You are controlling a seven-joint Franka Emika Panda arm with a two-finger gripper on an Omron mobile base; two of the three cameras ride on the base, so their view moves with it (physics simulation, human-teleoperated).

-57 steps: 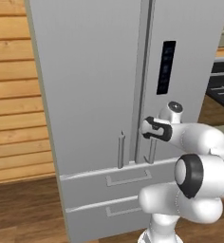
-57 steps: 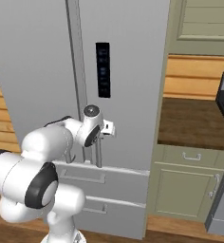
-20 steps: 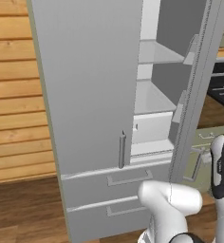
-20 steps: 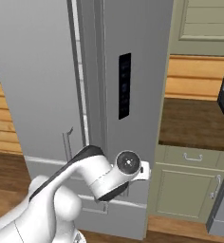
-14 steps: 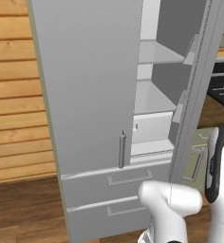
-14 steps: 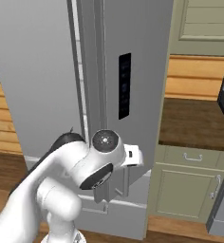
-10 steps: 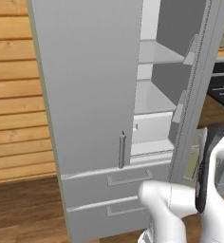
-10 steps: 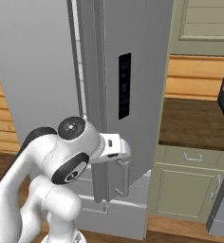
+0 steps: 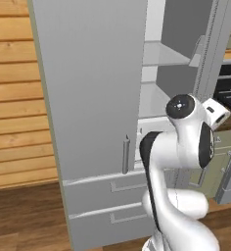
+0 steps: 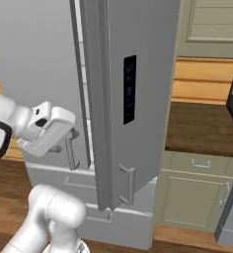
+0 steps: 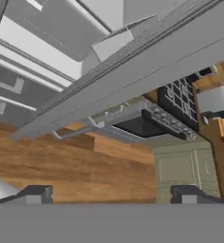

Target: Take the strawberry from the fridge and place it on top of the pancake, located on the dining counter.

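The fridge stands with its left door closed and its right door swung open toward me, baring white inner shelves. My gripper is open, its two dark fingertips far apart with nothing between them. The hand hovers in front of the fridge, left of the open door's edge, and points down past the door's bar handle toward the floor. The strawberry is hidden from me. The pancake and the dining counter are out of view.
Pale green cabinets under a brown countertop stand right of the fridge, with a dark stove beyond. A wood-plank wall is to the left. My own arm blocks the fridge's lower opening.
The right fridge door, closed at first with my gripper at its handle, now stands open. In the last second the gripper has opened wide, and the arm has swung up in front of the fridge.
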